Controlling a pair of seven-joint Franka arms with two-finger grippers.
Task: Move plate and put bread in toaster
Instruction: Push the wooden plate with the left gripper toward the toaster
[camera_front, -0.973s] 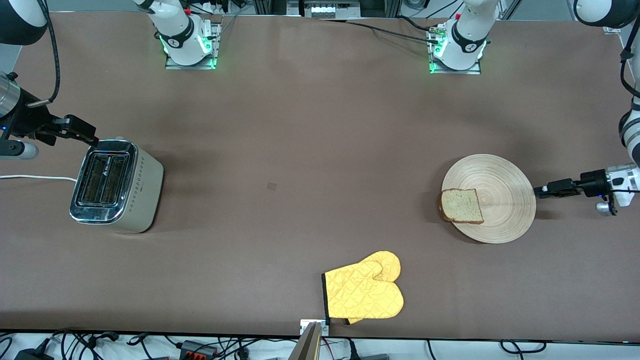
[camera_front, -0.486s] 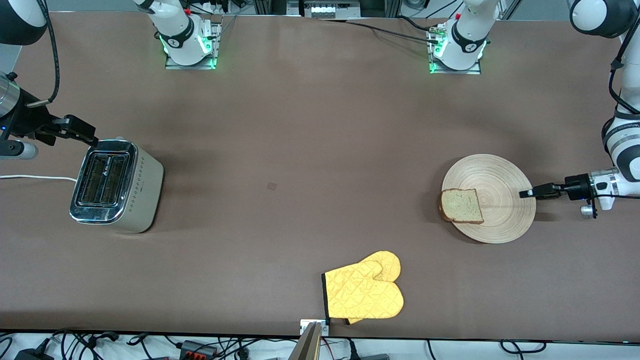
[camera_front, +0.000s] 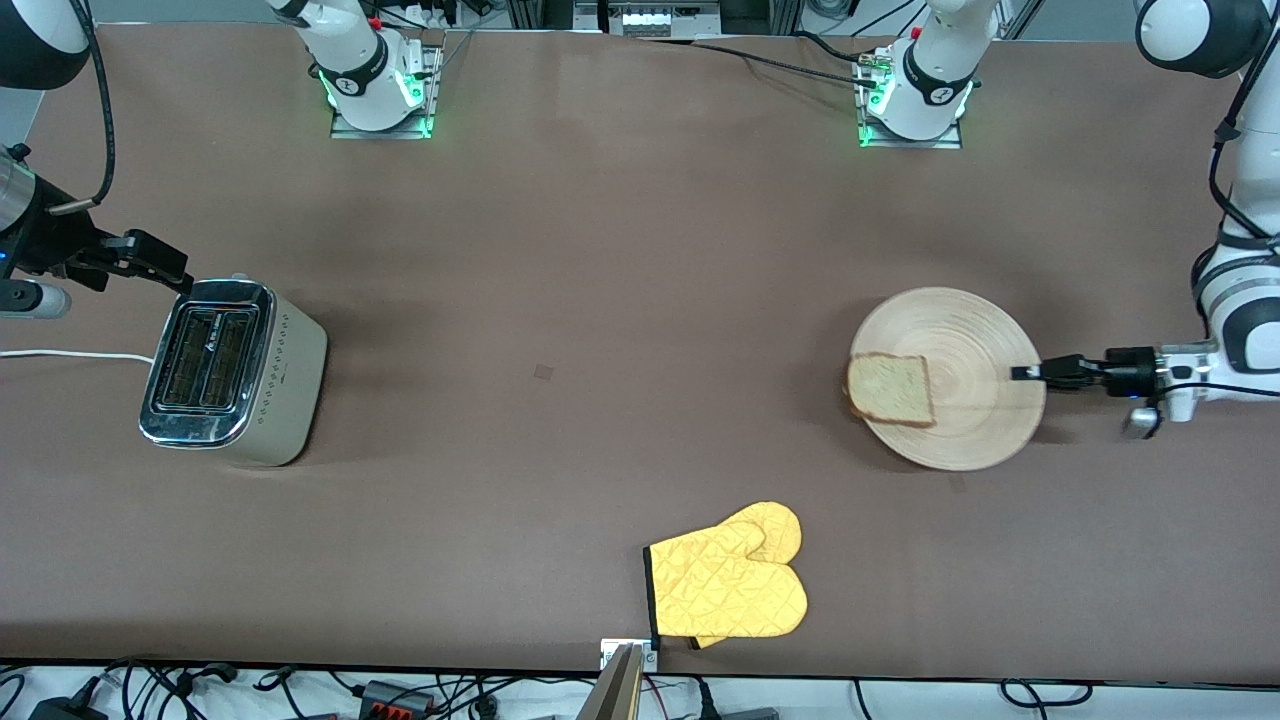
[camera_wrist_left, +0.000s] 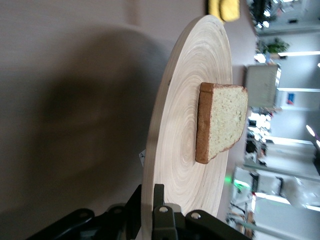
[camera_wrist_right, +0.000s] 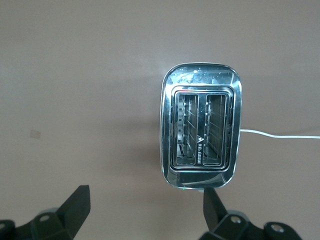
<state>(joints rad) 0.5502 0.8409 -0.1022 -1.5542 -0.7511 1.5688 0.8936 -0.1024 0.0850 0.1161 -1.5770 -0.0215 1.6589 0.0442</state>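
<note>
One slice of bread (camera_front: 890, 389) lies loose on the plate (camera_front: 960, 340), at the rim that faces away from the left hand (camera_front: 1022, 373) and hanging slightly over it. That hand is clamped on the rim toward the left arm's end of the worktop (camera_front: 620, 250), and the plate looks raised off the worktop with its shadow beneath it. Nothing holds the bread, so a tilt or a quick sweep could slide it off. The grip takes only a thin edge, so the plate could also pivot or slip out. The right hand (camera_wrist_right: 145, 210) waits with fingers apart over the toaster (camera_front: 235, 372), whose two slots are empty. A yellow oven mitt (camera_front: 728, 583) lies nearer the camera, apart from both.
</note>
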